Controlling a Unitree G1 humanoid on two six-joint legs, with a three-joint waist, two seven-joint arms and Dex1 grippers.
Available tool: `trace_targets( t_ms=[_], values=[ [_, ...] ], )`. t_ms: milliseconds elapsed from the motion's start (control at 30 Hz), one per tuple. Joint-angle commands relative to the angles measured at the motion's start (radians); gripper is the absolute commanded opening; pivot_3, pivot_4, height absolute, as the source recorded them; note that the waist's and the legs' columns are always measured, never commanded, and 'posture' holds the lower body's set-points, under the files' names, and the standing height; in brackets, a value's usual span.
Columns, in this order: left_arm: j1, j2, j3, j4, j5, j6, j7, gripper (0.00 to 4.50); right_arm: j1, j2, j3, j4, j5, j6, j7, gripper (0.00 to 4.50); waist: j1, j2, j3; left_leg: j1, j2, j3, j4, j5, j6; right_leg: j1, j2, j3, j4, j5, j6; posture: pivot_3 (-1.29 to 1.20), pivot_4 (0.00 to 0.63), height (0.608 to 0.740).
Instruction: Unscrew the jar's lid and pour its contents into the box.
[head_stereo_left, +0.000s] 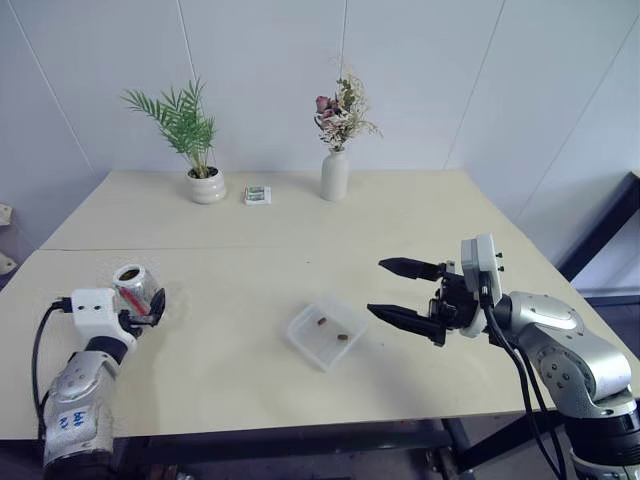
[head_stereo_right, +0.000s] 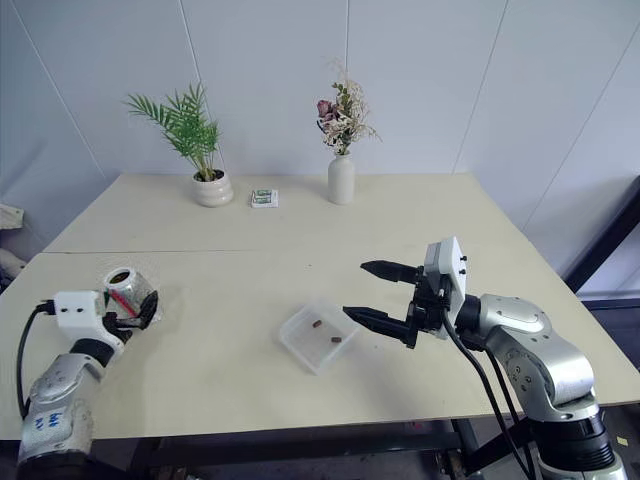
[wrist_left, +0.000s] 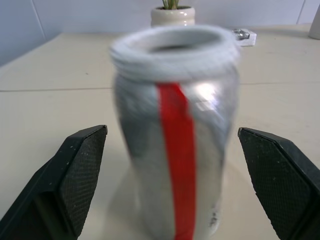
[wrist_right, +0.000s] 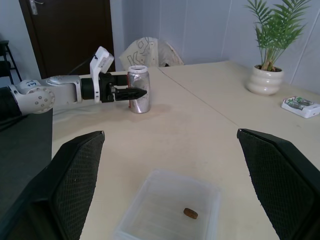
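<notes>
Jar (head_stereo_left: 131, 286) stands upright and lidless at the table's (head_stereo_left: 420, 215) left edge, between the spread, non-gripping fingers of the left gripper (head_stereo_left: 150, 307), while contents (head_stereo_left: 342, 337) lie in the box (head_stereo_left: 325, 334) beside the wide-open, empty right gripper (head_stereo_left: 394, 290), suggesting pouring is done

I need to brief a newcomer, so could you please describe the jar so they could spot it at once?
On the beige table, near the robot's left-hand edge, a small silvery cylindrical jar stands upright between the open left gripper's fingers. Unlike the white vase and pot, it has a red stripe and no lid.
</notes>
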Motion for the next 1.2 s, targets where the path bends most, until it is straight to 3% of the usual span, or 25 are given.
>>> trace_targets(
  t_ms=[33,267,333,467,600,833,967,1200],
  values=[
    [0.065,0.033,0.047,-0.166,-0.029,0.033,0.002,4.47,-0.019,-0.003,-0.011,0.006,-0.002,-0.038,0.025,4.50,0.001,0.000,0.000,0.000,0.000,0.000,-0.001,0.000,0.000,0.000,0.000,0.000,-0.001,0.000,0.000,0.00,0.150,0.740],
    [0.251,0.120,0.102,-0.358,-0.050,0.067,-0.124,4.47,-0.038,-0.013,-0.013,0.080,-0.029,-0.084,0.077,4.50,-0.003,-0.001,-0.001,0.000,0.000,0.002,-0.003,0.000,0.000,0.000,-0.001,0.000,-0.004,-0.002,-0.004,0.00,0.150,0.740],
    [0.303,0.142,0.119,-0.381,-0.050,0.053,-0.160,4.47,-0.043,-0.016,-0.013,0.099,-0.035,-0.095,0.093,4.50,-0.007,-0.001,-0.001,0.001,0.000,0.003,-0.005,0.000,0.000,-0.001,-0.002,0.001,-0.005,-0.008,-0.018,0.00,0.150,0.740],
    [0.359,0.188,0.167,-0.411,-0.063,0.018,-0.238,4.47,-0.053,-0.024,-0.018,0.133,-0.045,-0.110,0.121,4.50,-0.013,-0.002,-0.001,0.001,0.000,0.003,-0.007,0.000,0.000,-0.001,-0.003,0.000,-0.006,-0.009,-0.018,0.00,0.150,0.740],
    [0.352,0.263,0.187,-0.439,-0.133,-0.011,-0.376,4.47,-0.066,-0.037,-0.022,0.155,-0.055,-0.117,0.141,4.50,-0.020,-0.003,-0.001,0.000,0.000,0.004,-0.008,0.000,0.000,-0.002,-0.003,0.000,-0.008,-0.009,-0.019,0.00,0.150,0.740],
    [0.289,0.394,0.012,-0.474,-0.224,-0.011,-0.664,4.47,-0.021,-0.115,-0.037,0.152,-0.078,-0.138,0.201,4.50,-0.021,-0.003,-0.001,0.000,-0.001,0.005,-0.013,0.000,0.001,-0.003,-0.005,0.001,-0.010,-0.010,-0.020,0.00,0.150,0.740],
    [0.290,0.432,-0.020,-0.432,-0.256,0.023,-0.784,4.47,0.015,-0.131,-0.055,0.124,-0.072,-0.134,0.194,4.50,-0.029,-0.003,-0.001,0.000,0.000,0.006,-0.014,-0.002,0.001,-0.004,-0.003,0.001,-0.009,-0.010,-0.021,0.00,0.150,0.740],
    [0.254,0.432,-0.021,-0.397,-0.240,0.020,-0.813,4.47,0.066,-0.141,-0.090,0.079,-0.058,-0.113,0.161,4.50,-0.030,-0.003,-0.001,0.001,0.002,0.007,-0.012,-0.002,0.001,-0.005,-0.001,0.002,-0.007,-0.010,-0.019,0.00,0.150,0.740]
  ],
)
